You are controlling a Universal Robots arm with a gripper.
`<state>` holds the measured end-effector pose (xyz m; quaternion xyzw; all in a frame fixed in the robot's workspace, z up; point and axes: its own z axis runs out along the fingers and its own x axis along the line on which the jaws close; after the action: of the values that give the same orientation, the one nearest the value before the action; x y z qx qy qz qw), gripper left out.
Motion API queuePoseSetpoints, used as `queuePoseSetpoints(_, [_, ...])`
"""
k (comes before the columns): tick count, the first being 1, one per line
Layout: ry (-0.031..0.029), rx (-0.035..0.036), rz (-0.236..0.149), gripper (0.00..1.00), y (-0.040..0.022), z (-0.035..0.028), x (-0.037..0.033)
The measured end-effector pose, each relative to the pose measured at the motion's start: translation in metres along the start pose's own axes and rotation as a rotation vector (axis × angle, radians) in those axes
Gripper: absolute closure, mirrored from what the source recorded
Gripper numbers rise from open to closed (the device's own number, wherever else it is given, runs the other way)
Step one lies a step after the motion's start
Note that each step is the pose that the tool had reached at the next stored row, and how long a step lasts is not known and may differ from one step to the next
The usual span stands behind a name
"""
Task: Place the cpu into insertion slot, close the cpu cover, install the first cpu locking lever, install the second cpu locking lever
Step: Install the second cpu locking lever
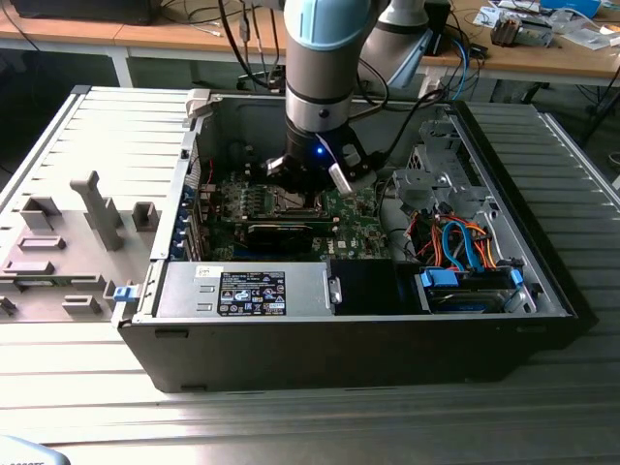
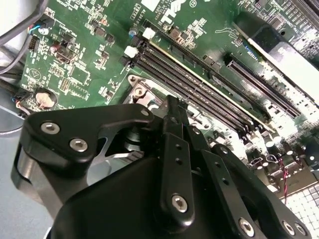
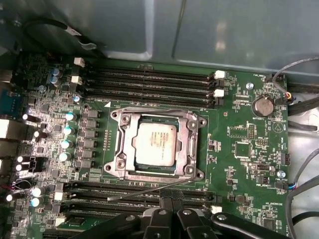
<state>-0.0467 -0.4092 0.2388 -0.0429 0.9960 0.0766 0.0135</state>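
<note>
We see a wooden desk [image 1: 542, 60] behind the open computer case [image 1: 291, 339]; the clenched pincer [image 3: 169, 205] hovers empty beside the cpu [image 3: 156, 144].

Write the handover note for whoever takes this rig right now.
Hand: shut, low over the board, tips beside the socket's edge.
Cpu: seated in the socket.
Cover: down around the cpu, which shows through its window.
Lever: thin rod angled away from the socket near the hand, not latched. The hand does not pinch it.
Done: cpu in, cover closed.
Left: one lever.
</note>
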Motion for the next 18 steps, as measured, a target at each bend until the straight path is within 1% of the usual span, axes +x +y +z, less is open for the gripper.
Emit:
queuePoseSetpoints(9, [0.0001,0.0000,0.000,0.89,-0.0004,0.0052,0.0056])
queuePoseSetpoints(14, [0.0001,0.0000,0.000,0.89,-0.0007,0.0093,0.0090])
queuePoseSetpoints(18, [0.0001,0.0000,0.000,0.89,-0.0002,0.0112,0.0128])
